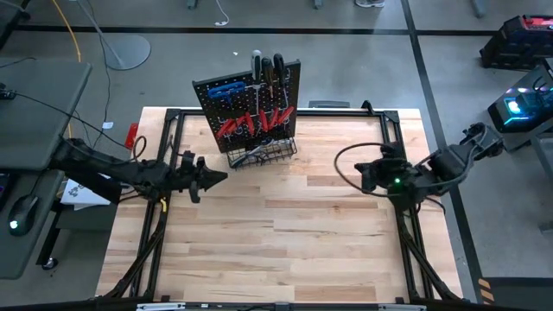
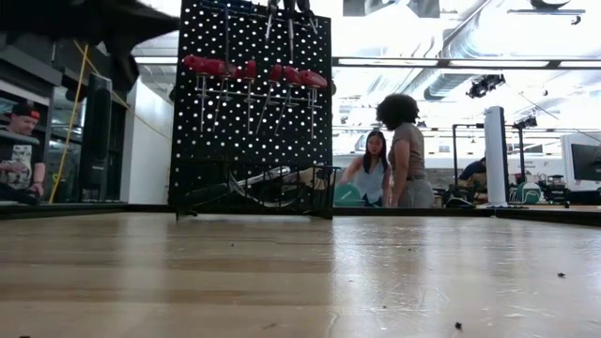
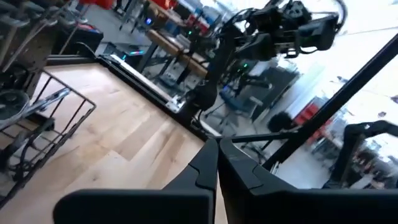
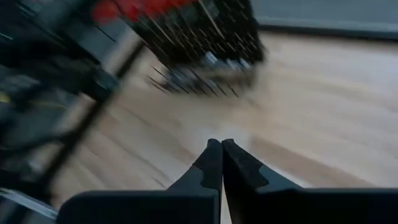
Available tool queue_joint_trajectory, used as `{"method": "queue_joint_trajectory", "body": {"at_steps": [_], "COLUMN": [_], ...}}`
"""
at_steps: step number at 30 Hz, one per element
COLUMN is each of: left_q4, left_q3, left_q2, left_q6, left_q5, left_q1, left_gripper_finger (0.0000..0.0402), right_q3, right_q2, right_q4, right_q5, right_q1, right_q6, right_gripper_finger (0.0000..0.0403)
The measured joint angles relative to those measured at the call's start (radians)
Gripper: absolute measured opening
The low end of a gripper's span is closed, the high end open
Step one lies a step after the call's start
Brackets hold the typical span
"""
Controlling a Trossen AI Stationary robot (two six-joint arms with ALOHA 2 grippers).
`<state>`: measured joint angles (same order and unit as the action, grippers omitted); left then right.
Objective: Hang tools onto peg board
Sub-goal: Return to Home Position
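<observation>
The black peg board (image 1: pixel 249 117) stands upright at the table's far middle. Red-handled screwdrivers (image 1: pixel 255 121) hang from its hooks, a blue-handled tool (image 1: pixel 226 86) higher up and black-handled ones (image 1: pixel 268 67) at its top. The wire basket (image 1: pixel 263 154) along its bottom edge holds chrome tools (image 3: pixel 25 106). My left gripper (image 1: pixel 220 177) is shut and empty, level above the table, left of the basket. My right gripper (image 1: pixel 363 177) is shut and empty over the table's right part, tipped downward.
A black metal frame (image 1: pixel 173 117) runs round the table's edges. Bare wood (image 1: pixel 285 233) lies between the arms and toward the near edge. People (image 2: pixel 390 155) stand in the room beyond the table. Benches and equipment (image 1: pixel 518 104) flank both sides.
</observation>
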<state>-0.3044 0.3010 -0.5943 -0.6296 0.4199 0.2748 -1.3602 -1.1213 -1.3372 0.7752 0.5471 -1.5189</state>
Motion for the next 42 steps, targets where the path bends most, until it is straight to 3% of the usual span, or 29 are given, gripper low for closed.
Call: {"method": "queue_joint_trajectory", "body": {"at_steps": [2, 4, 9, 14, 19, 23, 26, 31, 33, 36, 42], "left_q4": [-0.034, -0.04, 0.047, 0.149, 0.27, 0.254, 0.255, 0.254, 0.255, 0.255, 0.256], "left_q3": [-0.065, -0.11, -0.195, -0.285, -0.29, -0.289, -0.289, -0.289, -0.289, -0.289, -0.289], "left_q2": [0.066, 0.144, 0.336, 0.501, 0.592, 0.581, 0.582, 0.582, 0.581, 0.581, 0.581], "left_q6": [-0.002, 0.016, 0.073, 0.03, 0.034, 0.038, 0.039, 0.039, 0.039, 0.039, 0.039], "left_q5": [-0.017, -0.059, -0.173, -0.285, -0.343, -0.368, -0.361, -0.319, -0.309, -0.306, -0.306], "left_q1": [-0.006, -0.017, -0.075, -0.161, -0.233, -0.271, -0.286, -0.295, -0.295, -0.295, -0.295], "left_gripper_finger": [0.0001, 0.0, 0.0, 0.0, 0.0, 0.0, 0.0, 0.0, 0.0, 0.0001, 0.0001], "right_q3": [0.0, 0.0, 0.0, 0.0, 0.013, 0.136, 0.301, 0.612, 0.727, 0.87, 1.03], "right_q2": [0.016, 0.023, 0.016, 0.014, 0.006, 0.029, 0.111, 0.311, 0.388, 0.476, 0.604], "right_q4": [0.061, 0.105, 0.117, 0.114, 0.107, 0.162, 0.345, 0.814, 1.02, 1.268, 1.33], "right_q5": [0.079, 0.092, -0.08, -0.091, -0.11, -0.186, -0.165, -0.102, -0.17, -0.371, -0.766], "right_q1": [0.022, 0.031, 0.024, 0.021, 0.021, 0.021, 0.016, -0.105, -0.198, -0.373, -0.65], "right_q6": [0.035, 0.094, 0.153, 0.081, 0.025, -0.022, -0.014, 0.275, 0.479, 0.774, 1.006], "right_gripper_finger": [0.0001, 0.0001, 0.0, 0.0, 0.0, 0.0, 0.0, 0.0, 0.0, 0.0, 0.0]}}
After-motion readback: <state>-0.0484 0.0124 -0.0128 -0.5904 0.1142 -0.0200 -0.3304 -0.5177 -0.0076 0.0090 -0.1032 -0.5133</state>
